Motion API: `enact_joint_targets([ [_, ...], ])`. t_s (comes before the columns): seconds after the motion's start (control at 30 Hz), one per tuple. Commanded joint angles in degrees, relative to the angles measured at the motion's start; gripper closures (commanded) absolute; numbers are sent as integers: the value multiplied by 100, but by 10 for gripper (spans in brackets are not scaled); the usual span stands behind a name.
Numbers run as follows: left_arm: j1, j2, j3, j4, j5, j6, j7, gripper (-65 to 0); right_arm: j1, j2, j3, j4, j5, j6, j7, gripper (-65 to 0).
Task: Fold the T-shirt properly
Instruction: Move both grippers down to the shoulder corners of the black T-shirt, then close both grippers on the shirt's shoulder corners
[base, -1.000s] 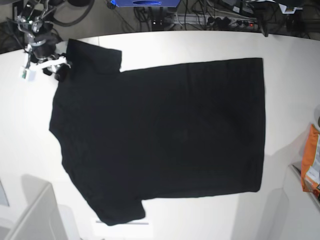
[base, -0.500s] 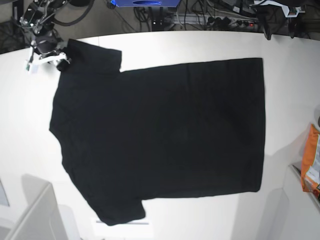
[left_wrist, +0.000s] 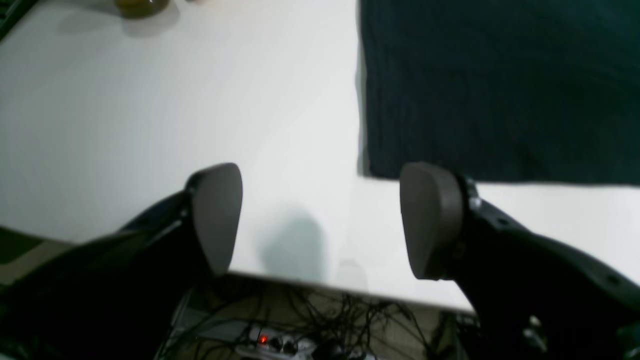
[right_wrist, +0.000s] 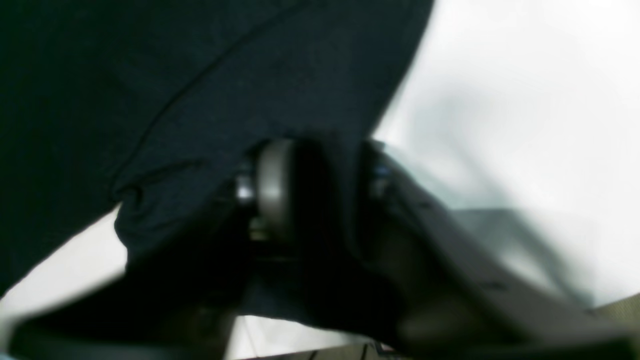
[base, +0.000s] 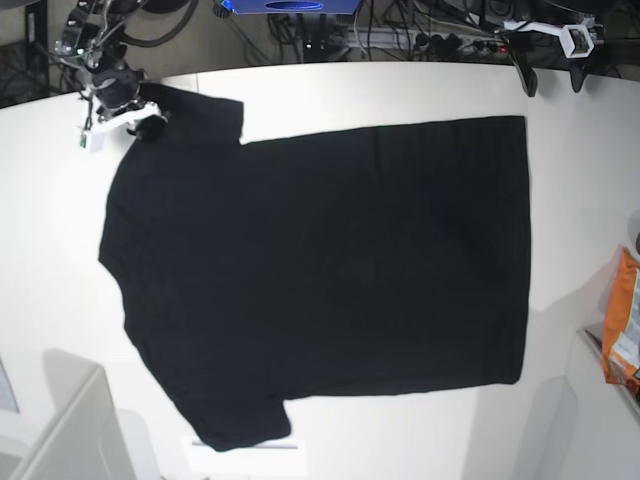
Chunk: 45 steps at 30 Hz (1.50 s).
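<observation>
Since earlier, right gripper (base: 128, 110) came down over the sleeve, closing on it | left gripper (left_wrist: 320, 220) gaped wide near hem corner | T-shirt (base: 320, 270) flat on table (base: 400, 90); soft, floppy, best held by corners.

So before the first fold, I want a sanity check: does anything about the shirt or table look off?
Nothing stands out. The T-shirt lies flat on the table; the right gripper is closing over its sleeve.

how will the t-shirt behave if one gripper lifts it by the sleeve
Probably floppy: the T-shirt lies flat, the right gripper still closing over its sleeve. The rest would likely sag and drag. It looks light; the left gripper hangs open near its hem corner.
</observation>
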Motion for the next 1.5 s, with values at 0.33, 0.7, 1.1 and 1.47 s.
enact_joint_targets([
  [0.33, -795, -39, -30, 58, -1326, 21, 1845, -474, -67, 16, 22, 2, -58, -37, -207, 0],
  [0.7, -1612, -30, -21, 66, -1335, 21, 3182, -472, -67, 16, 40, 2, -58, -37, -207, 0],
  [1.1, -1779, 58, 331, -144, -1379, -524, 3261, -471, -58, 25, 40, 2, -58, -37, -207, 0],
  [1.47, -1893, 85, 322, -144, -1379, -524, 3278, -18, -40, 25, 31, 2, -58, -37, -207, 0],
])
